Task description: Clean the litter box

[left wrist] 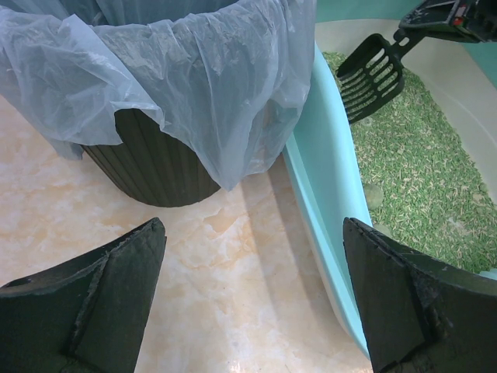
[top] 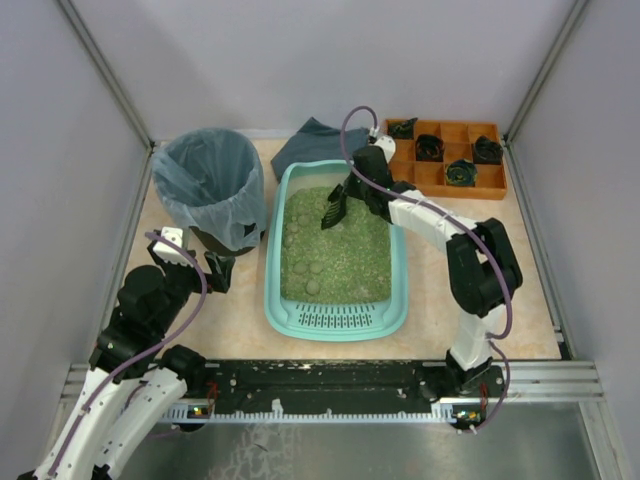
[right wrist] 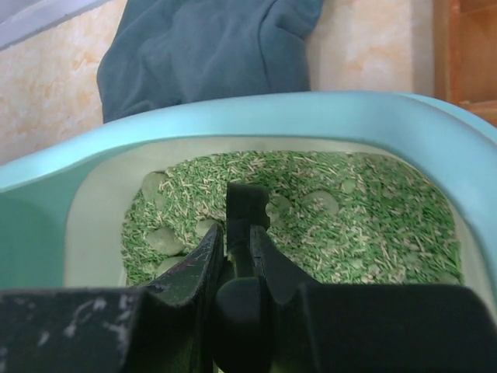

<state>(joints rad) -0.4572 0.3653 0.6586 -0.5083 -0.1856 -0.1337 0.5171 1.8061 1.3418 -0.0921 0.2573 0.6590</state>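
The turquoise litter box [top: 272, 290] lies mid-table, its slotted grille [top: 337, 317] at the near end. Green litter [top: 335, 255] with pale clumps [top: 312, 270] fills it. My right gripper [top: 352, 190] is shut on the handle of a black slotted scoop [top: 335, 208], held over the far part of the litter. In the right wrist view the gripper [right wrist: 238, 241] clamps the scoop handle [right wrist: 247, 206] above the litter, with clumps [right wrist: 165, 241] to its left. My left gripper [top: 215, 270] is open and empty in front of the bin, left of the box; in its own view [left wrist: 252, 295] it hovers over bare table beside the box wall [left wrist: 326, 194].
A round dark bin [top: 208, 185] lined with a bluish bag [left wrist: 194, 78] stands left of the box. A dark blue cloth [top: 310, 140] lies behind the box. An orange compartment tray [top: 430, 172] with black items sits at the far right. Enclosure walls surround the table.
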